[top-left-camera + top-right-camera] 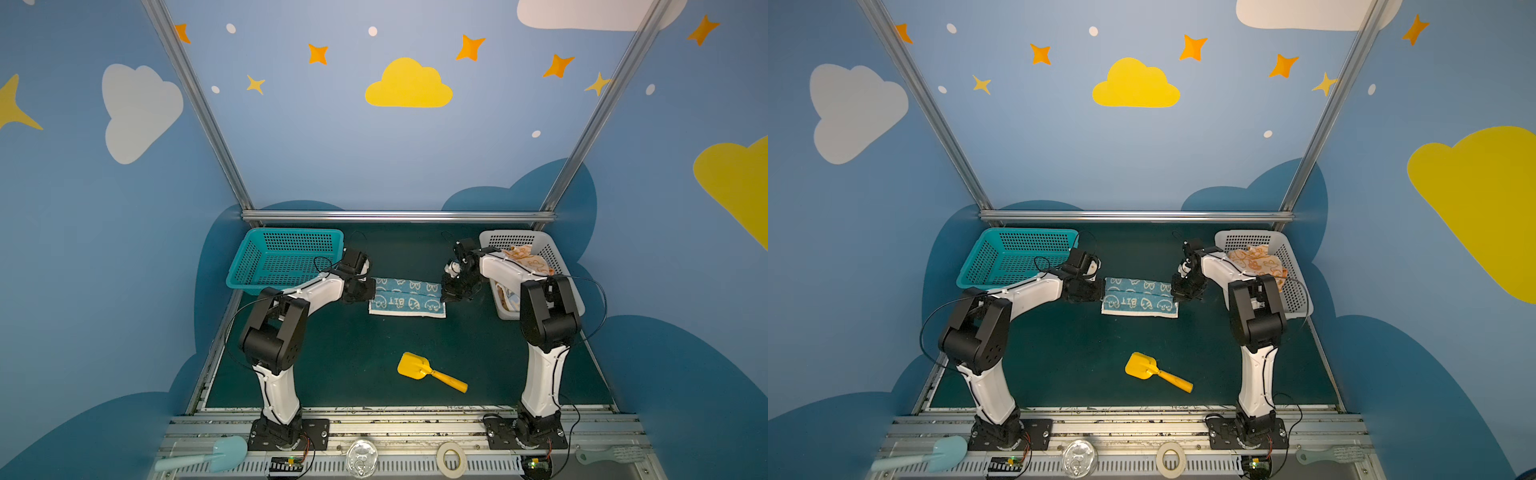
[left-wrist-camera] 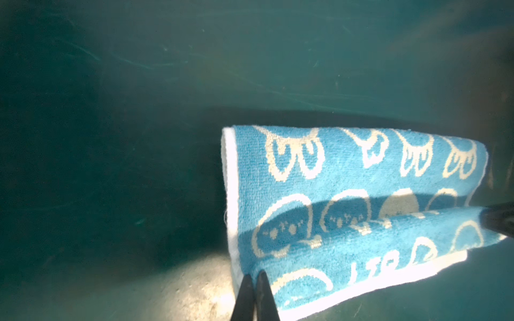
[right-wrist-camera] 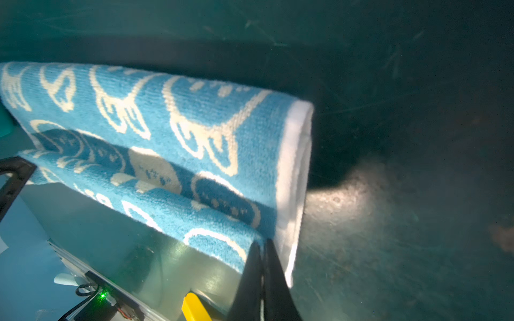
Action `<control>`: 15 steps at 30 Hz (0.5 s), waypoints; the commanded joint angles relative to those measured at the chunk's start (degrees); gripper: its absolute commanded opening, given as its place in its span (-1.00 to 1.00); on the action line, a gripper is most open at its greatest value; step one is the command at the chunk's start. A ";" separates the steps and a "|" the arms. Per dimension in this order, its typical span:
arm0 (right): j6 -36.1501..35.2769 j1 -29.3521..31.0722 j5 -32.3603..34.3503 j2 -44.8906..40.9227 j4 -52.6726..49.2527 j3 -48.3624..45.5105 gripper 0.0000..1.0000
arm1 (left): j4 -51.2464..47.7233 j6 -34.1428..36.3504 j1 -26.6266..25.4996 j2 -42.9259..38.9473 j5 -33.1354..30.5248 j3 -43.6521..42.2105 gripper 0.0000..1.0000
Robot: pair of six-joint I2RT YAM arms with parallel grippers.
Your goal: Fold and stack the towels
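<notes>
**A:** Fingers first. Entry for the left fingers [image 2: 243, 298]?

**B:** Clenched, pinching the left short end of the blue-and-cream rabbit-print terry towel [image 1: 409, 297].

**A:** And the right fingers [image 3: 249, 278]?

**B:** Likewise clenched, grasping that towel at its right short end, just beside the cream hem.

**A:** Location of the towel?

**B:** Middle of the dark green surface [image 1: 353, 353], towards the far side, strung between the two arms. It is doubled lengthwise, with the rounded fold on the far side and the cream-hemmed long edge nearest. The near flap is lifted and throws a shadow on the layer behind it in both wrist views.

**A:** Other towels?

**B:** Crumpled orange-and-cream towels [image 1: 1258, 262], unfolded, inside the white perforated plastic basket [image 1: 1246, 240] at far right.

**A:** Remaining items?

**B:** Teal perforated plastic basket [image 1: 251, 257], far left. Yellow plastic scoop [image 1: 428, 372], near centre, well apart from the blue towel.
</notes>
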 commanded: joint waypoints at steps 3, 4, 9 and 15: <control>-0.09 -0.26 2.39 1.57 -1.05 0.61 -0.99 | 2.14 -0.51 0.60 0.14 0.82 -1.50 -0.94; -0.14 -0.27 2.48 1.70 -1.13 0.70 -0.98 | 2.12 -0.49 0.46 0.18 1.11 -1.56 -0.94; -0.08 -0.35 1.51 1.38 -0.46 0.19 -0.71 | 2.40 -0.42 -0.48 -1.02 2.41 -2.12 -0.70; 0.17 -0.04 0.87 -1.78 -0.87 0.25 -0.24 | 2.68 -0.69 -2.75 -5.20 4.47 -2.36 -0.33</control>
